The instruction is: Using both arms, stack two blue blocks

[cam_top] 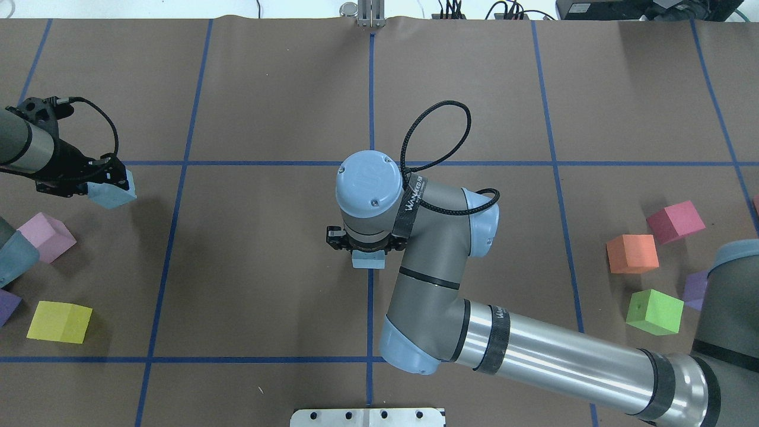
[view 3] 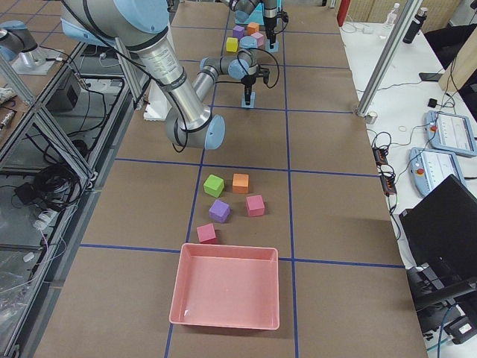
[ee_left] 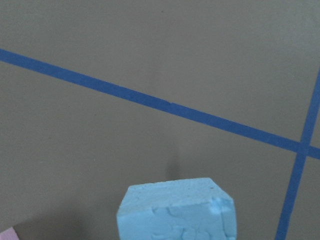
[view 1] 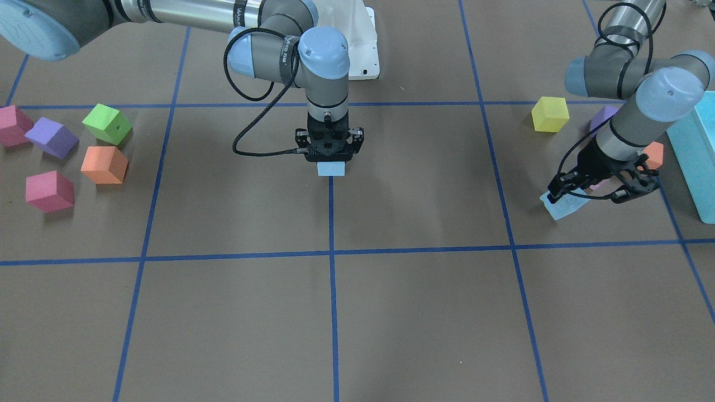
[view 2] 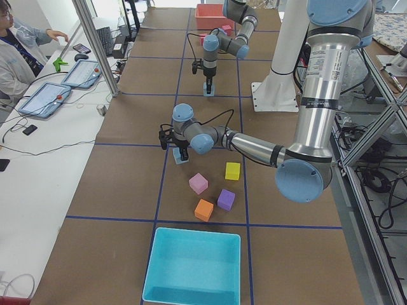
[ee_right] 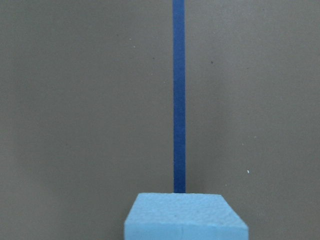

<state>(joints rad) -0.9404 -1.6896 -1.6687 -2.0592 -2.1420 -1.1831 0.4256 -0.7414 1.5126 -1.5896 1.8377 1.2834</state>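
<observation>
Two pale blue blocks show, one in each gripper. My right gripper points straight down at the table's centre line. It is opening around a blue block, low at the surface; I cannot tell if it touches. This block also shows in the overhead view and the right wrist view. My left gripper is far off on my left side. It is shut on the other blue block, tilted just above the table. That block also shows in the overhead view and the left wrist view.
Green, orange, purple and two pink cubes lie on my right side. Yellow, purple, orange and pink cubes lie by my left arm, next to a turquoise bin. A pink bin stands at the right end.
</observation>
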